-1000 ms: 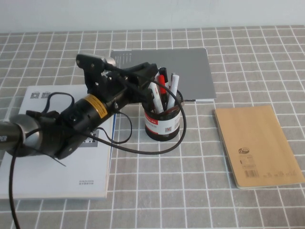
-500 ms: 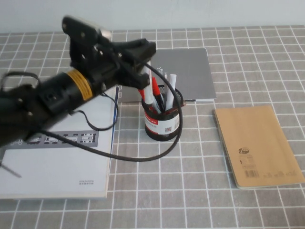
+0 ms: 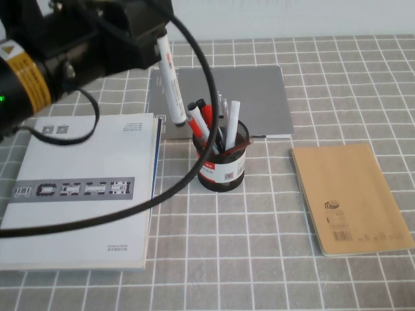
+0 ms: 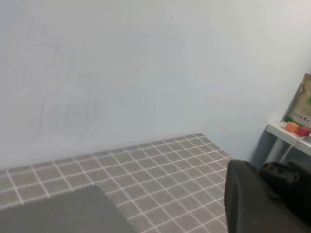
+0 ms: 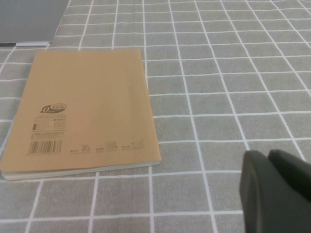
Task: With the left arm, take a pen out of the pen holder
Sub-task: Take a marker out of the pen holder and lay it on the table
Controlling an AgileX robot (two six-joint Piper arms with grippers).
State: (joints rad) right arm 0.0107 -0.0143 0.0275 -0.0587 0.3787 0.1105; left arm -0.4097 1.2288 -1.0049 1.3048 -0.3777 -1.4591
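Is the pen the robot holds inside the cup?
No, the left gripper holds the white pen clear of the pen holder; the right gripper is near the brown notebook.

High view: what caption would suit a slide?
Left gripper holds a white pen clear of the pen holder; right gripper, unseen here, hangs near the brown notebook.

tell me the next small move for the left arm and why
Probably carry the white marker sideways, away from the pen holder, before lowering it. The left end effector, raised high at the far left, grips the marker, and its tip hangs clear to the left of the holder. The right end effector sits near the brown notebook.
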